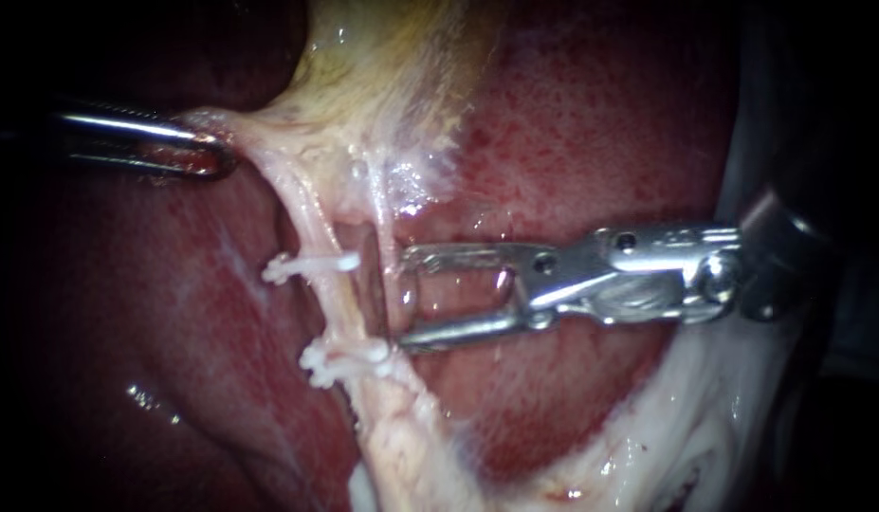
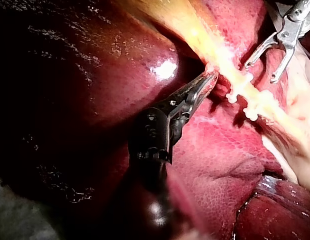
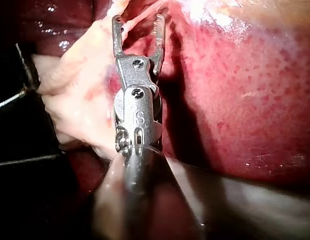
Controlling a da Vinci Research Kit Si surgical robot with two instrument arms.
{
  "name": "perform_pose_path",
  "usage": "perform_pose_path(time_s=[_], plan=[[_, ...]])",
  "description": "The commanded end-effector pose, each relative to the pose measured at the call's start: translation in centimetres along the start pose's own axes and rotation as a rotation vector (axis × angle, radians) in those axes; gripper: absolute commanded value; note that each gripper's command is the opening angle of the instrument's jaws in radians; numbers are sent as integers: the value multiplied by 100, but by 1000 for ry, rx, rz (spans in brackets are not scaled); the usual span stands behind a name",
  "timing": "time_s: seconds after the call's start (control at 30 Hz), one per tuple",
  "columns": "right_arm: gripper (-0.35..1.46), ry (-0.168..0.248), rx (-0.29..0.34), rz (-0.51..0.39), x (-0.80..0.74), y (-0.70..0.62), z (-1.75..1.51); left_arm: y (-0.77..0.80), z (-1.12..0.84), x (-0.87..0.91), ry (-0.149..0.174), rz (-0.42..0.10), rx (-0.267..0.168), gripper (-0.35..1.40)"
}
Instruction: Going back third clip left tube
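White clips (image 1: 306, 266) sit at two spots on the left tube (image 1: 302, 213), a pale strand stretched over the red liver (image 1: 591, 123); a third I cannot make out. My left instrument's end effector (image 1: 216, 152) is clenched on pale tissue (image 1: 254, 137) above the tube, I judge to keep it taut. My right instrument's end effector (image 1: 401, 294) stands released just beside the tube.
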Motion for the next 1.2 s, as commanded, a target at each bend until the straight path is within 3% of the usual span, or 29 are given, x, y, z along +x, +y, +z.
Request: perform_pose_path(time_s=[0.03,0.27,0.43,0.53,0.67,1.2], plan=[[50,-2,-2,-25,-1,-2,-9,0,0,0,0,0,0,-35],[50,-8,-22,-157,2,-4,-71,0,0,0,0,0,0,-35],[50,-88,1,-218,5,-5,-98,0,1,0,0,0,0,-35],[50,-120,12,-227,3,-8,-103,0,2,-1,3,0,1,-35],[50,-123,15,-234,3,-9,-105,-2,8,-5,-1,3,6,-35],[50,-121,31,-251,4,-11,-104,-26,69,-52,-62,9,14,-35]])
